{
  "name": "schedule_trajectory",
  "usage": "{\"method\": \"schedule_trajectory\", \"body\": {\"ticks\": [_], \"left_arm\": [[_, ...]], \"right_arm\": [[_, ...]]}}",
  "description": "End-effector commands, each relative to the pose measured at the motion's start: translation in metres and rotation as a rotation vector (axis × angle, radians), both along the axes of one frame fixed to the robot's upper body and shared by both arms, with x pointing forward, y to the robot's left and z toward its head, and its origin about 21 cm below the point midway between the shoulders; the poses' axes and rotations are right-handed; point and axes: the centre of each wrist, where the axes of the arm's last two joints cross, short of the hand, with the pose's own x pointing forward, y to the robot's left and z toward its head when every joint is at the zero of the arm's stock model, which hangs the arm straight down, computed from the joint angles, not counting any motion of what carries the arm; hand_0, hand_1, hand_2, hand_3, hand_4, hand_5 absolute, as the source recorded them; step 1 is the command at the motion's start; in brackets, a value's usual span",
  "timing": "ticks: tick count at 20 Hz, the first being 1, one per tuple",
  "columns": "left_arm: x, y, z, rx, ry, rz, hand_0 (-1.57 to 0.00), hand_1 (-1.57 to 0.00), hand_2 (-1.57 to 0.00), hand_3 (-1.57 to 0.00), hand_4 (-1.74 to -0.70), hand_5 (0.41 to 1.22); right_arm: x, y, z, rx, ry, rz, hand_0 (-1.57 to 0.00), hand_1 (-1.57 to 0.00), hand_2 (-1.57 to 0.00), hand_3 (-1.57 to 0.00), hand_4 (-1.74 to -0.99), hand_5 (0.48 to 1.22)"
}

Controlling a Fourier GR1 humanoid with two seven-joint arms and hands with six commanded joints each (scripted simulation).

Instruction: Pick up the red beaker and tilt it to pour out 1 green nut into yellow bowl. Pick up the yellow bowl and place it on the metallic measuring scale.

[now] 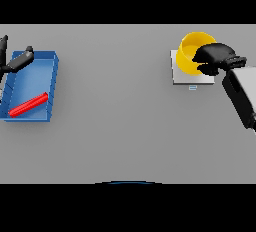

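The grey bench (125,126) carries a blue tray (50,83) at its left edge, with a red beaker (28,105) lying on its side inside, near the tray's front. Toward the far right corner sits the metallic measuring scale (182,77), and the yellow bowl (192,51) rests on it, tipped. The right robot hand (215,58) has its fingers curled round the bowl's right rim. The left robot hand (17,61) hangs over the tray's far left corner, fingers straight and spread, gripping nothing.

Right hand (214,57) curled; left hand (15,62) extended, relaxed
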Motion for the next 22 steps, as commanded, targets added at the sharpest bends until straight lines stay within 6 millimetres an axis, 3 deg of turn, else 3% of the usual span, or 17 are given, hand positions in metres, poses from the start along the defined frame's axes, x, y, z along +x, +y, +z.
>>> {"method": "schedule_trajectory", "body": {"ticks": [1, 3, 5, 6, 7, 8, 10, 13, 17, 22], "left_arm": [[0.001, 0.001, 0.003, 0.005, -0.002, 0.002, 0.00, 0.00, 0.00, 0.00, -0.81, 0.728], [0.002, 0.000, 0.004, -0.003, -0.002, -0.005, 0.00, 0.00, 0.00, 0.00, -0.81, 0.734], [0.001, 0.000, 0.003, 0.005, -0.001, -0.013, 0.00, 0.00, 0.00, 0.00, -0.81, 0.740], [0.002, -0.001, 0.000, 0.003, 0.006, -0.011, 0.00, 0.00, 0.00, 0.00, -0.81, 0.745], [0.003, -0.002, -0.002, 0.001, 0.014, -0.010, 0.00, 0.00, 0.00, 0.00, -0.81, 0.745], [0.004, 0.000, 0.002, 0.003, 0.007, -0.007, 0.00, 0.00, 0.00, 0.00, -0.81, 0.744], [0.007, -0.002, 0.001, -0.003, 0.011, -0.006, 0.00, 0.00, 0.00, 0.00, -0.81, 0.745], [0.006, -0.001, -0.005, 0.009, 0.019, -0.011, 0.00, 0.00, 0.00, 0.00, -0.81, 0.738], [0.007, -0.004, -0.005, -0.007, 0.014, -0.010, 0.00, 0.00, 0.00, 0.00, -0.81, 0.736], [0.008, -0.002, -0.005, -0.007, 0.004, -0.003, 0.00, 0.00, 0.00, 0.00, -0.82, 0.734]], "right_arm": [[0.000, -0.002, -0.001, 0.001, -0.002, 0.008, -1.57, -1.48, -1.57, -1.51, -1.727, 1.221], [0.002, -0.003, -0.005, 0.013, 0.000, 0.009, -1.55, -1.42, -1.57, -1.48, -1.721, 1.221], [0.005, -0.001, -0.007, 0.013, 0.022, -0.007, -1.54, -1.41, -1.57, -1.17, -1.728, 1.221], [0.004, -0.001, -0.008, 0.020, 0.039, -0.010, -1.54, -1.44, -1.50, -1.02, -1.659, 1.221], [0.006, 0.000, -0.005, 0.023, 0.039, -0.026, -1.52, -1.35, -1.35, -0.91, -1.596, 1.134], [0.006, 0.000, -0.006, 0.024, 0.048, -0.031, -1.22, -1.08, -1.13, -0.82, -1.548, 1.053], [0.006, -0.005, -0.005, 0.027, 0.059, -0.026, -0.78, -0.69, -0.81, -0.71, -1.470, 0.928], [0.009, -0.003, -0.006, 0.026, 0.078, -0.019, -0.40, -0.35, -0.52, -0.60, -1.410, 0.821], [0.009, -0.006, -0.009, 0.013, 0.088, 0.015, -0.16, -0.14, -0.29, -0.47, -1.356, 0.755], [0.011, 0.001, -0.010, -0.016, 0.100, 0.015, -0.05, -0.05, -0.12, -0.35, -1.308, 0.733]]}}
